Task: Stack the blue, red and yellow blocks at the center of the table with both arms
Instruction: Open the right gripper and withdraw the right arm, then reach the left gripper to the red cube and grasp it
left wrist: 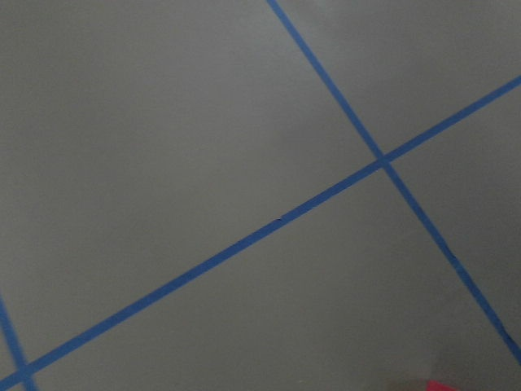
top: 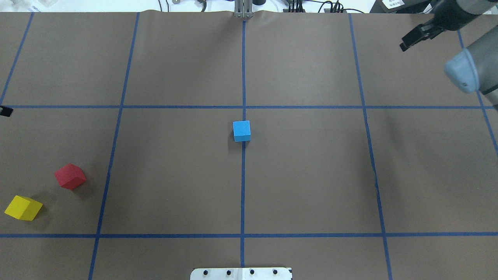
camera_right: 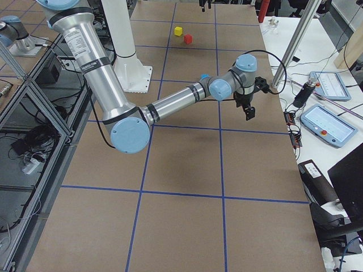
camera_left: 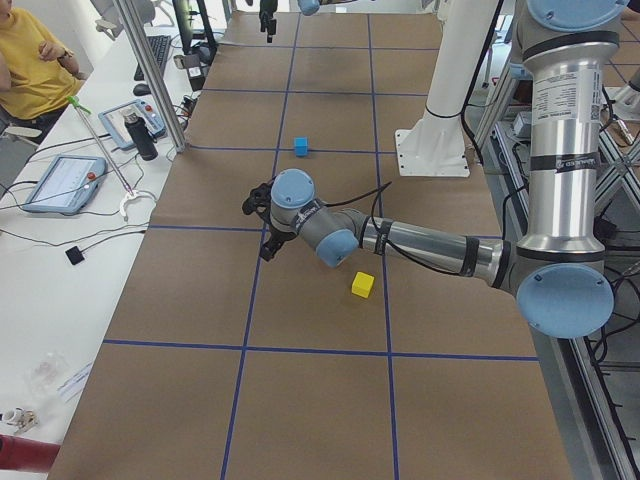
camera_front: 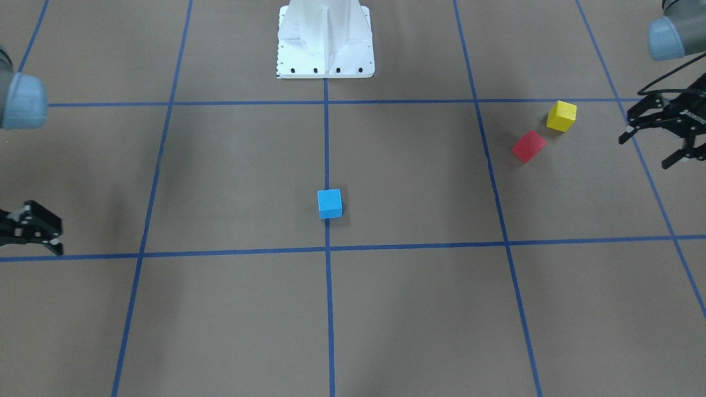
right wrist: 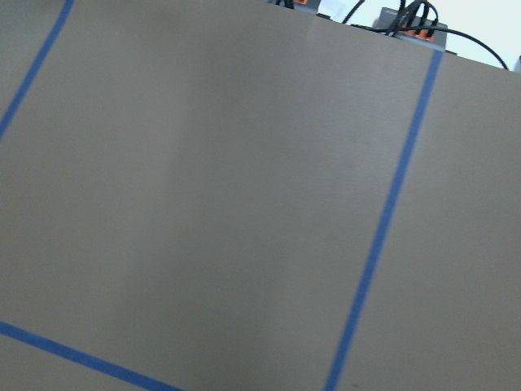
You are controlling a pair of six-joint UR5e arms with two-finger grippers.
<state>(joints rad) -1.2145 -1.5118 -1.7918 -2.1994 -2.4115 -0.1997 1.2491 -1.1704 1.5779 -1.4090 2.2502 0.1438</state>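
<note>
A blue block (camera_front: pixel 330 203) sits on the centre line of the table, also seen from overhead (top: pixel 241 130). A red block (camera_front: pixel 528 146) and a yellow block (camera_front: pixel 561 116) lie close together but apart on my left side, also in the overhead view as red (top: pixel 70 176) and yellow (top: pixel 23 207). My left gripper (camera_front: pixel 648 150) is open and empty, hovering just outboard of those two blocks. My right gripper (camera_front: pixel 33 234) is far out on the other side, partly cut off, its jaws spread and empty. A sliver of red shows at the bottom edge of the left wrist view (left wrist: pixel 440 385).
The white robot base (camera_front: pixel 325 41) stands at the table's near-robot edge. Blue tape lines divide the brown table (top: pixel 311 175) into squares. A side bench with tablets (camera_left: pixel 60 183), a metal post (camera_left: pixel 150 80) and a seated person (camera_left: pixel 30 60) runs along the far side.
</note>
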